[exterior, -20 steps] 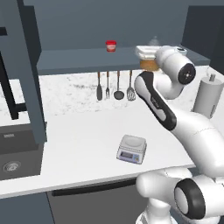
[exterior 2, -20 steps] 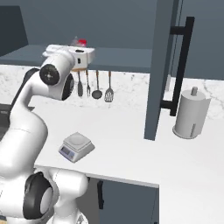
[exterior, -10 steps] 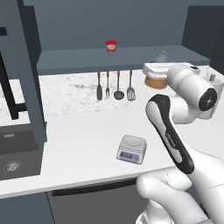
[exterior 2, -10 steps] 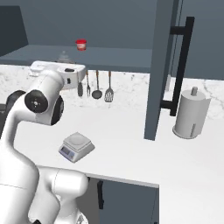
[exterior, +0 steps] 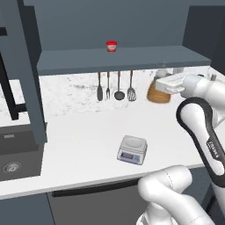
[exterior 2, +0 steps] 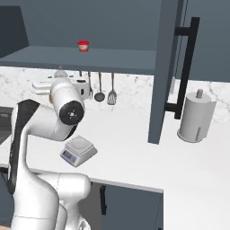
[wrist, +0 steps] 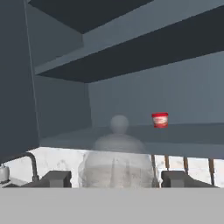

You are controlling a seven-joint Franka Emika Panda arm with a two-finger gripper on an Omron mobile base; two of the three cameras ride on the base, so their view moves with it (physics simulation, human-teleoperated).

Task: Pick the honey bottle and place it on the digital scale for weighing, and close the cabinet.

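Left base view: plain white counter (exterior: 83, 132).

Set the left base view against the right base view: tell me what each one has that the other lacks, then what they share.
Left base view: the small amber-orange honey bottle clasped in the hand near the back wall, and a dark sink at lower left.
Right base view: a white paper towel roll standing on the counter, beside the slate-blue cabinet's right-hand door with its black bar handle.
Shared: the flat pale grey digital scale, the small red-lidded jar on the shelf, and the hanging utensils.
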